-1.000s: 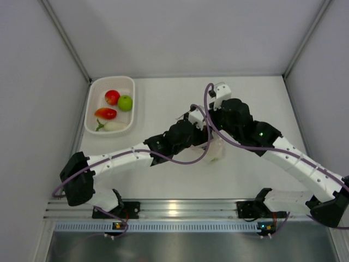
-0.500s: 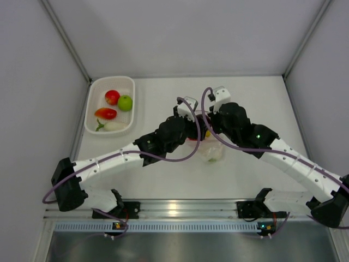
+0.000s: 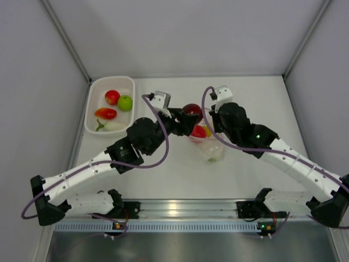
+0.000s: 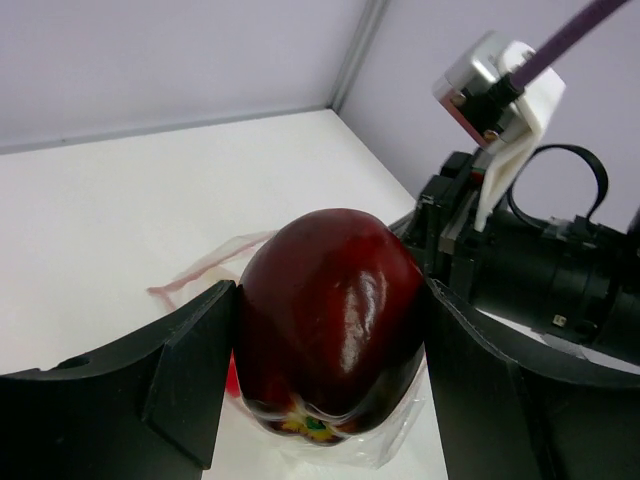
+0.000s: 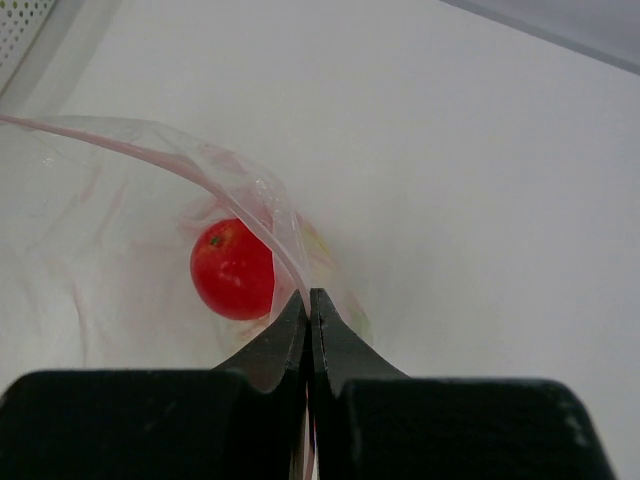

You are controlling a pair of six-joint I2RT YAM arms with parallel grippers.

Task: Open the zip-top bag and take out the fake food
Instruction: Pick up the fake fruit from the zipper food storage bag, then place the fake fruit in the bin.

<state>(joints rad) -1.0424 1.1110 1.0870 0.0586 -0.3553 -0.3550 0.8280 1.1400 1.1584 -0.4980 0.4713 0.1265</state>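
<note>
My left gripper [image 3: 188, 118] [image 4: 330, 372] is shut on a dark purple-red pepper [image 3: 192, 110] [image 4: 328, 305], one piece of the fake food, and holds it just above the bag's mouth. The clear zip-top bag [image 3: 210, 148] [image 5: 120, 220] lies mid-table with its pinkish strip [image 4: 200, 272] spread open. My right gripper [image 3: 210, 126] [image 5: 308, 300] is shut on the bag's edge. A red tomato [image 3: 198, 131] [image 5: 232, 268] and a yellow piece [image 3: 208, 131] remain inside the bag.
A white basket [image 3: 112, 79] at the back left holds a red fruit [image 3: 112, 96], a green one [image 3: 125, 102], an orange-red one [image 3: 106, 113] and a white radish [image 3: 113, 126]. Grey walls close in the table on three sides.
My left arm has pulled back out of the bag and swung left, carrying the dark pepper with it. The right gripper has kept its grip on the bag's edge.
</note>
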